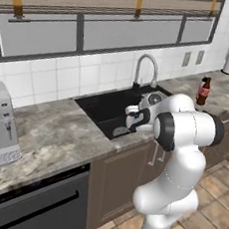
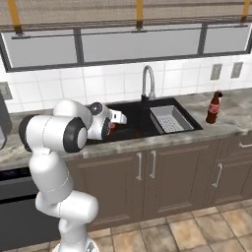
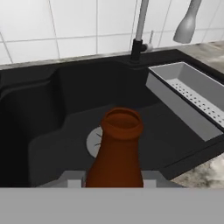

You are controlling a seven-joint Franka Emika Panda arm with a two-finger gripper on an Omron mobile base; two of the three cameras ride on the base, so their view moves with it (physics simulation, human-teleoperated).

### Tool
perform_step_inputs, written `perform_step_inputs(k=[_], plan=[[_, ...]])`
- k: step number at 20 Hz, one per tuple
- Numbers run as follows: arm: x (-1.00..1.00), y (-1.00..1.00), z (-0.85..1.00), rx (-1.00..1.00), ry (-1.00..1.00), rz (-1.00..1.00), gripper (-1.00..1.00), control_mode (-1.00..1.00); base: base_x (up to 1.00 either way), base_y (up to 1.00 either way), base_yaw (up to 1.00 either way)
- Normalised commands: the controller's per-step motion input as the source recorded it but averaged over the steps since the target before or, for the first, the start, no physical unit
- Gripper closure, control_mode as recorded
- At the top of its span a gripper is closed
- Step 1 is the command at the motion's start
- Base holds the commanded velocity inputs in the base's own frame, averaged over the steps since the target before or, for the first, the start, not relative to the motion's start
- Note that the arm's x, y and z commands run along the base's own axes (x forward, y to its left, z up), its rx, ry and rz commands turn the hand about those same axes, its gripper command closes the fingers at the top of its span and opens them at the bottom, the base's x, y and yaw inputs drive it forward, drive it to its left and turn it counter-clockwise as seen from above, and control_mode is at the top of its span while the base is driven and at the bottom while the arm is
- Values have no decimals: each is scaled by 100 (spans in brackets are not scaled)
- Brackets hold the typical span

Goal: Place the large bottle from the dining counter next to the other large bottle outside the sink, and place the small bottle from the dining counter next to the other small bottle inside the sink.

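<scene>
Small bottle held over the left part of the sink.

A short, smooth, reddish-brown bottle with a thin neck and flared open mouth is seen close up in the hand view, gripped between the fingers of the gripper, which is clenched on it above the basin's round grey drain. The sink is matte black, set in a grey marbled counter; a grey perforated tray sits over the right end of its single basin, and a curved chrome tap stands at the back edge. The white arm is folded forward with the elbow high and the hand held above the left part of the sink. In the base views a large bottle, dark with a red label, is shown upright on the counter, right of the sink.
</scene>
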Motion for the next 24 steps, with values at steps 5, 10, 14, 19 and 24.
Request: perform_step_inputs(k=[5, 10, 14, 19, 24], plan=[[0, 0, 0, 0, 0, 0, 100, 100, 53, -34, 23], [0, 0, 0, 0, 0, 0, 100, 100, 57, -33, 24], [0, 0, 0, 0, 0, 0, 100, 100, 36, -17, 25], [0, 0, 0, 0, 0, 0, 100, 100, 20, -6, 24], [0, 0, 0, 0, 0, 0, 100, 100, 0, -3, 27]])
